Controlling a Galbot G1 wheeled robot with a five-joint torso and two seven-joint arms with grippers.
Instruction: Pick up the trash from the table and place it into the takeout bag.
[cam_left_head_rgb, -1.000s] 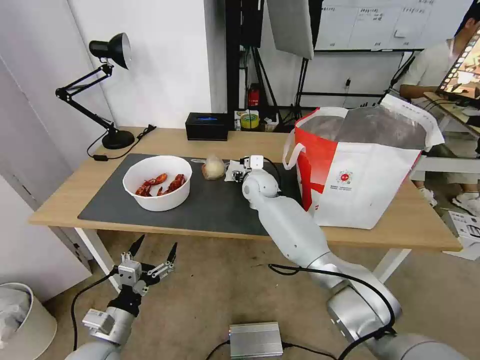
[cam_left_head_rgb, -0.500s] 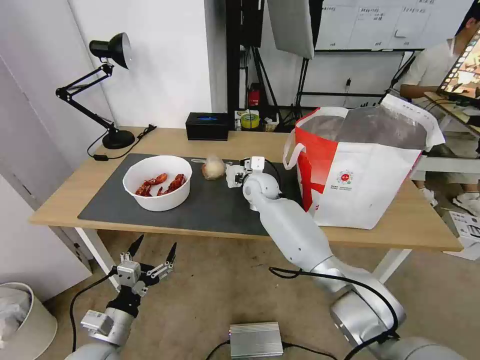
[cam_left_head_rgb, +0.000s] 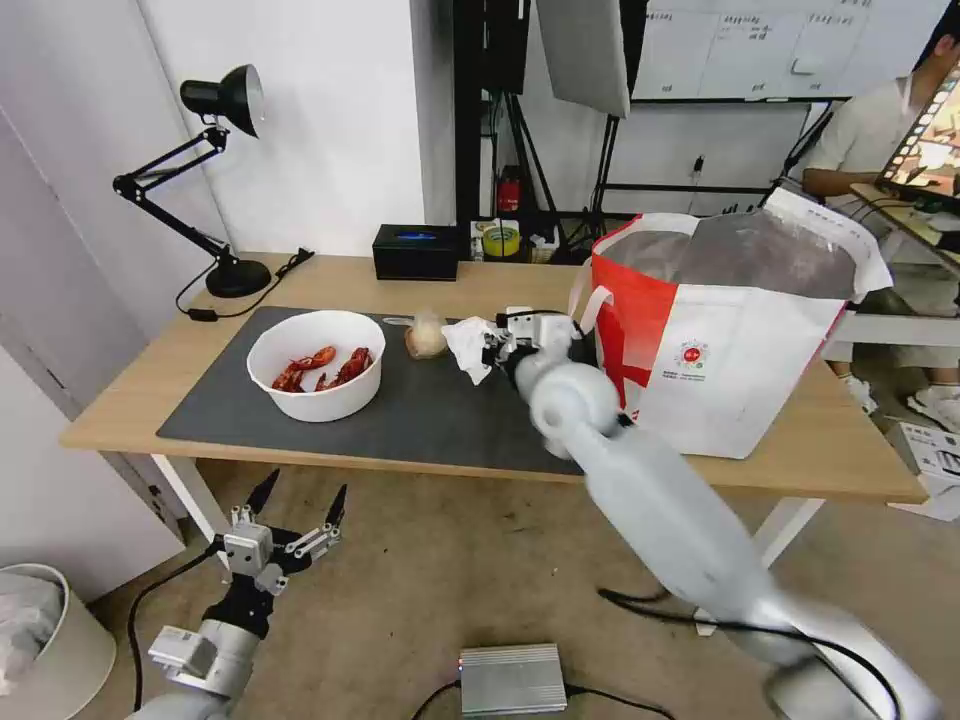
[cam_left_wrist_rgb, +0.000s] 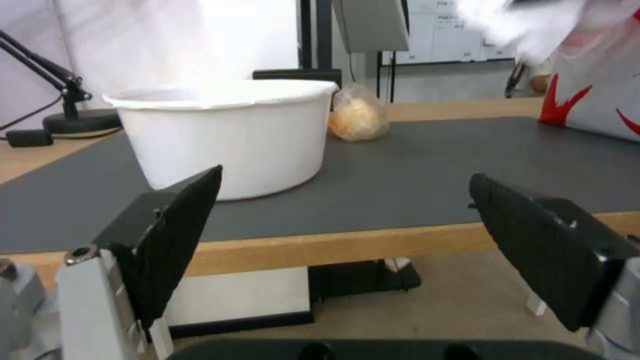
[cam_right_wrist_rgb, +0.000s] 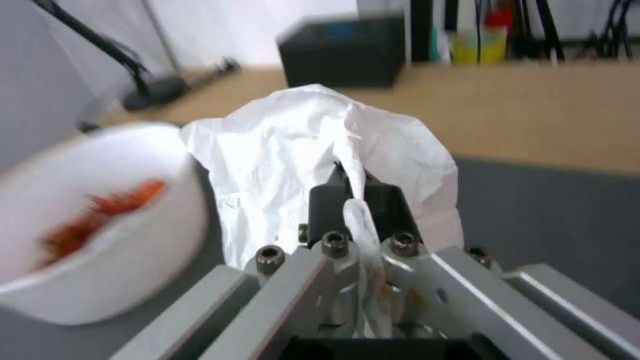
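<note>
Nothing legible is showing: the small round red logo (cam_left_head_rgb: 690, 354) on the big red-and-white foil-lined takeout bag (cam_left_head_rgb: 740, 370) is staying unreadable.

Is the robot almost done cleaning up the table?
Not yet. The right gripper is shut on the tissue, lifted beside the takeout bag. The crayfish bowl and small bag sit on the mat. The left gripper is held open in front of the table.

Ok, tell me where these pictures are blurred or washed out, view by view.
Head view: the right arm is smeared by motion, while the white round bowl of red crayfish stays crisp. Right wrist view: the crumpled white tissue is sharp, the bowl and black rectangular box soft. Left wrist view: the wall above the bowl is blown out white.
</note>
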